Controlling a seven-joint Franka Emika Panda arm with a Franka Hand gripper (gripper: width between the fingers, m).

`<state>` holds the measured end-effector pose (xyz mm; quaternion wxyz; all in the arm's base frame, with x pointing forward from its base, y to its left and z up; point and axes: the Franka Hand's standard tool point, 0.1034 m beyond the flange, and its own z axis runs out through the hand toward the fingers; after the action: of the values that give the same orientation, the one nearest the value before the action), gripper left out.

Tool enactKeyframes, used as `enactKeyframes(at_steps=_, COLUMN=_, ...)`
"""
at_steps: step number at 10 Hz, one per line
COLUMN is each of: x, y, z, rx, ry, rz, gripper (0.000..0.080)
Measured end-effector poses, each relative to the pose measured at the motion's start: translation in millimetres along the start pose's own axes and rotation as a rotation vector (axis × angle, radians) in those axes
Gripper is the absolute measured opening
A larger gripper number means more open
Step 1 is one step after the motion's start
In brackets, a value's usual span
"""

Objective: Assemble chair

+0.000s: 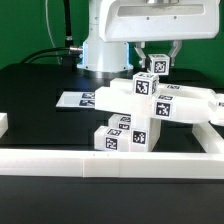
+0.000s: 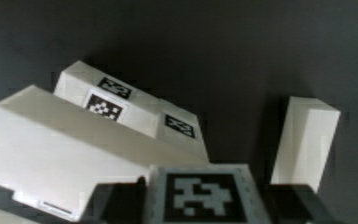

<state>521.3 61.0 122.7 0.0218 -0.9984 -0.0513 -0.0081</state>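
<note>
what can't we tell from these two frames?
- Gripper, exterior view: the jaws' tips show only partly at the tagged block's sides, so contact can't be seen.
- Joints within the chair assembly, exterior view: too small to judge seating.
- Marker board, exterior view: the chair parts hide its right end.
- Large white part, wrist view: blurred and cut off by the frame edge, with the tagged block overlapping it.

The gripper (image 1: 157,55) fingertips show on either side of the tagged chair part (image 1: 157,64) they clamp. In the wrist view, that part (image 2: 201,196) is cut off by the frame edge.
</note>
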Motion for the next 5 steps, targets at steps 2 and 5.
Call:
enactKeyframes(at_steps=2, x=5.8, y=4.0, z=0.5, rx=-0.003, ry=0.004, rz=0.004, gripper=0.0282)
enactKeyframes(at_steps=5, x=6.4, y=4.3, z=0.6, rx=-0.004, ry=0.005, rz=0.005, gripper=0.0282)
